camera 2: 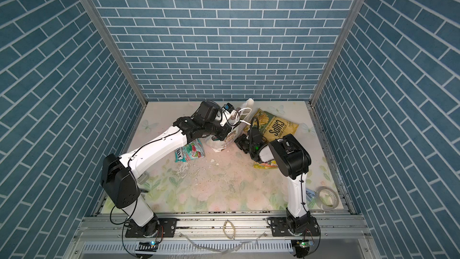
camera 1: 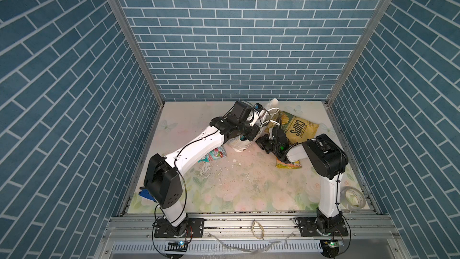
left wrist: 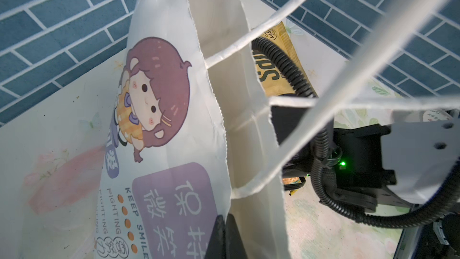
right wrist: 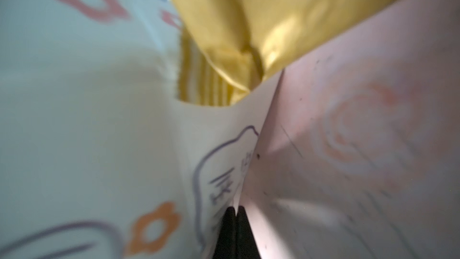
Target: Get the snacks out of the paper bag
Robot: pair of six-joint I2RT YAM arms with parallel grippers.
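Note:
The paper bag is white, printed with a cartoon girl and flower rings, and stands tilted between the two arms. In the left wrist view my left gripper is shut, pinching the bag's printed wall at its rim. My right gripper is shut on a lower edge of the bag, close to the mat. The yellow CHIPS bag lies to the right of the paper bag. A teal pouch lies under the left arm. Under the right arm lies a green-yellow pouch.
A tape roll sits at the front right of the floral mat. A blue clip-like object lies at the front left edge. White paper scraps litter the mat's middle. Brick-patterned walls close in three sides.

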